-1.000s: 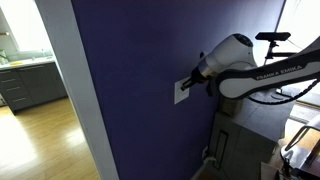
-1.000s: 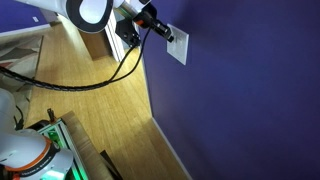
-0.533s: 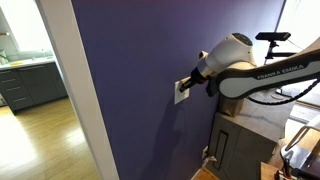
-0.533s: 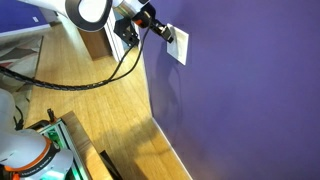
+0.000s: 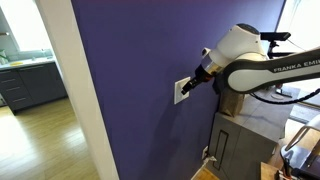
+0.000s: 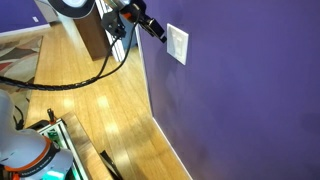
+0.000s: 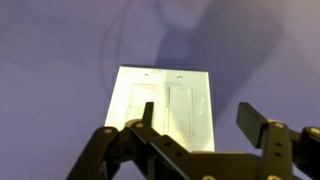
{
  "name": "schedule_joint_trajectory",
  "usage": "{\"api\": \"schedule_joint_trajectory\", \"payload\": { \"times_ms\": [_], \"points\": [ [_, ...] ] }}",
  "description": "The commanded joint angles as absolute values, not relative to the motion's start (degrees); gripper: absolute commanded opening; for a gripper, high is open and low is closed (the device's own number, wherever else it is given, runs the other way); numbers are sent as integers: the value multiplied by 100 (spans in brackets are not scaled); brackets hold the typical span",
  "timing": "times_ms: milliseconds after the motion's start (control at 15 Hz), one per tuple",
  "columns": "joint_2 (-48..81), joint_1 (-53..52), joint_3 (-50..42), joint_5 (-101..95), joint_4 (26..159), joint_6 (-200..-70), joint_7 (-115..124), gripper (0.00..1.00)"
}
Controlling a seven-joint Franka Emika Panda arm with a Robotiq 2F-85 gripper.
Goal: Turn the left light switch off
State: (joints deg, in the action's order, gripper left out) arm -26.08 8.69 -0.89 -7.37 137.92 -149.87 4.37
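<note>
A white switch plate [image 7: 165, 108] with two rockers is mounted on the purple wall; it also shows as the plate [image 5: 181, 91] and the plate [image 6: 177, 44] in both exterior views. The left light switch [image 7: 141, 105] is its left-hand rocker. My gripper [image 7: 200, 118] hangs a short way off the wall in front of the plate, open, with nothing between its fingers. One fingertip [image 7: 146, 112] overlaps the left rocker in the wrist view; the other finger [image 7: 258, 124] stands right of the plate. The gripper [image 5: 197, 80] and gripper [image 6: 158, 29] are apart from the plate.
A white door frame [image 5: 72, 90] edges the wall, with a kitchen and grey cabinets [image 5: 28, 84] beyond. A grey cabinet [image 5: 240, 145] stands under the arm. Black cables [image 6: 75, 82] trail over the wooden floor [image 6: 100, 120].
The gripper has backed away from the switch plate, where its tip touched before, and its jaws have opened.
</note>
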Motion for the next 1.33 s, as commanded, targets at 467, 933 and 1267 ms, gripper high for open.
{"api": "schedule_joint_trajectory", "payload": {
  "times_ms": [467,933,1267],
  "points": [
    [-4136,884,-456,-588,13918,-12817,349,100],
    [-4831,1123,-514,-643,14090,-12511,573,100],
    [-4775,1186,-491,-702,13990,-12588,622,100]
  ]
}}
